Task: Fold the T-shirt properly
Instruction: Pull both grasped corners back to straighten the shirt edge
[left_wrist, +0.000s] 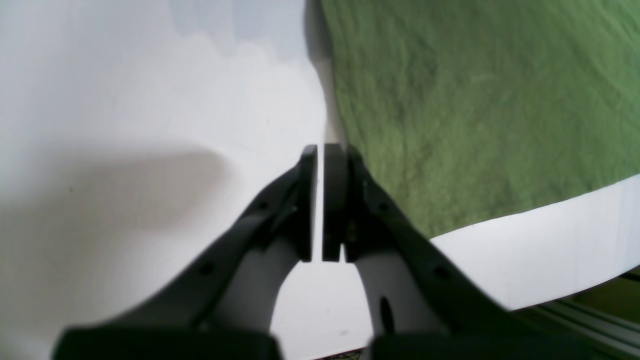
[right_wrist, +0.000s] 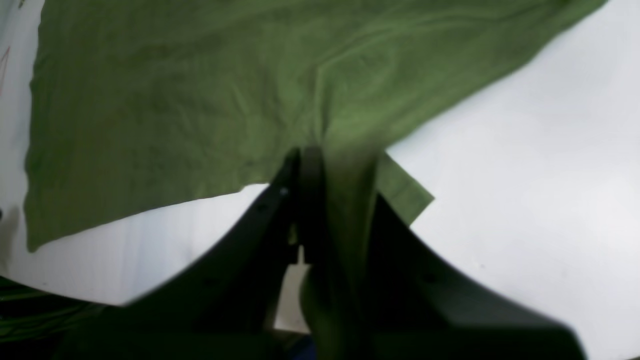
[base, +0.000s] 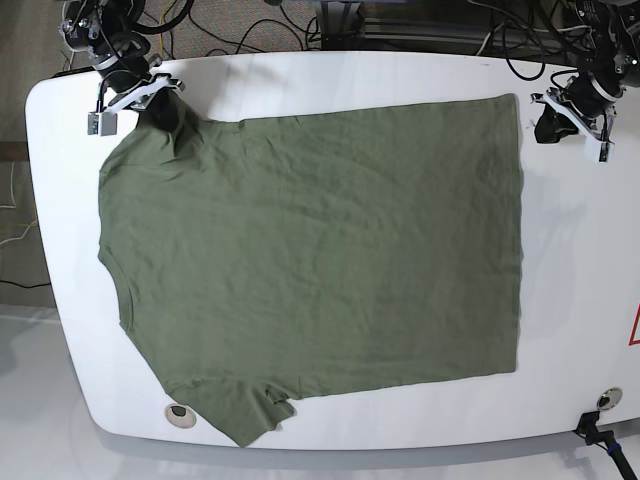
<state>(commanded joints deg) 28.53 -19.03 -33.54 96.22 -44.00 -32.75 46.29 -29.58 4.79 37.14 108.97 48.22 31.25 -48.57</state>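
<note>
Pinching T-shirt (right_wrist: 190, 95) sleeve in right gripper (right_wrist: 320, 165); left gripper (left_wrist: 321, 155) nearly closed, empty, just beside hem corner; shirt lengthwise between arms.

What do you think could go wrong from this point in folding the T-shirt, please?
1. The right gripper is shut on a bunched sleeve edge of the T-shirt; pulling could drag the shirt askew rather than fold it.
2. The left gripper is shut beside the hem corner and holds no cloth, so a lift would be one-sided.
3. The lower sleeve lies near the table edge and might slide off.
</note>
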